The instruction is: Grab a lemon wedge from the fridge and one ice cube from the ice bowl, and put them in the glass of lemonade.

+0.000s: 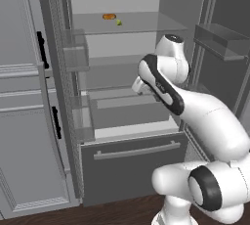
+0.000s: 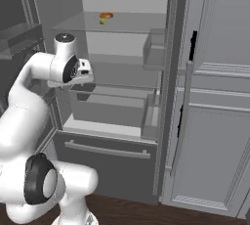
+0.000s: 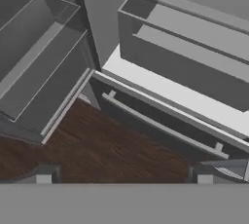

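A: What is seen of the tall dark grey French-door fridge [image 1: 63, 72]?

B: Both doors are swung wide, and a pale, smooth interior with clear glass shelves is exposed. Translucent box-shaped door bins [image 1: 75, 53] are hung on the inner faces of the doors. Below the open compartment, the flat dark grey bottom drawer [image 1: 132, 163] is shut, and a long light grey bar handle [image 1: 136, 150] is fixed across its front.

A: Where is the tiny yellow-green rounded lemon wedge [image 1: 118, 22] placed?

B: It is set on the upper glass shelf [image 1: 146, 22] inside the fridge, near the back wall. The slightly larger orange oblong item [image 1: 109, 16] lies just beside it, a little farther back.

A: And the two-finger gripper [image 3: 124, 179] of the glossy white arm?

B: Its two small dark finger tips are seen far apart in the hand view, so the jaws are spread wide and nothing is held between them. The hand is held in front of the fridge, well below the shelf with the lemon wedge, and is pointed down at the drawer handle and the dark wood-grain floor [image 3: 97, 145].

A: What stands next to the fridge?

B: Light grey panelled cabinets [image 2: 215, 121] with short black handles are seen beside its open doors.
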{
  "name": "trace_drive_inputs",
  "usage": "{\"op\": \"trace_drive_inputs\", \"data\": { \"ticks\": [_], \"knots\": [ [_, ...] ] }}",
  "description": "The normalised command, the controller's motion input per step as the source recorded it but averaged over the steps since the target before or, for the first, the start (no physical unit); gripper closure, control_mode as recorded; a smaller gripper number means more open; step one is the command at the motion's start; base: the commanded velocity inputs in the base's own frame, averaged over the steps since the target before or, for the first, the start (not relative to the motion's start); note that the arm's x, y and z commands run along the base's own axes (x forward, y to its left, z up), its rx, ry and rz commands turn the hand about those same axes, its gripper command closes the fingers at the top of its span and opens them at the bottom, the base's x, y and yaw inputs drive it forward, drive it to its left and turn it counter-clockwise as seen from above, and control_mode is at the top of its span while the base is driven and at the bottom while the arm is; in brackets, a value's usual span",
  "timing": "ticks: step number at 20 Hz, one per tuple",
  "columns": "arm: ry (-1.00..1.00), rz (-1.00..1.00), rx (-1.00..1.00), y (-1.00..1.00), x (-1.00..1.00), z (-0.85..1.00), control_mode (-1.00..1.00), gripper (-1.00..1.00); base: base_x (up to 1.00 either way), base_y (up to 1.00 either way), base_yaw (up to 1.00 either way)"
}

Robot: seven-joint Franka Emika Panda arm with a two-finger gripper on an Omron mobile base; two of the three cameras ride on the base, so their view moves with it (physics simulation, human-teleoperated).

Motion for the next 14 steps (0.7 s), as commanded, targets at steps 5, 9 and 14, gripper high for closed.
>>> {"op": "trace_drive_inputs", "data": {
  "ticks": [5, 9, 14],
  "knots": [
    [-0.35, -0.35, 0.0, -0.94, -0.5, 0.0, -1.0, -1.0, 0.0, 0.0, 0.0],
    [-0.32, -0.1, 0.0, -0.35, -0.35, 0.0, -1.0, -1.0, 0.0, 0.0, 0.0],
    [-0.04, 0.0, 0.0, -0.02, -0.01, 0.0, -1.0, -1.0, 0.0, 0.0, 0.0]
  ]
}}
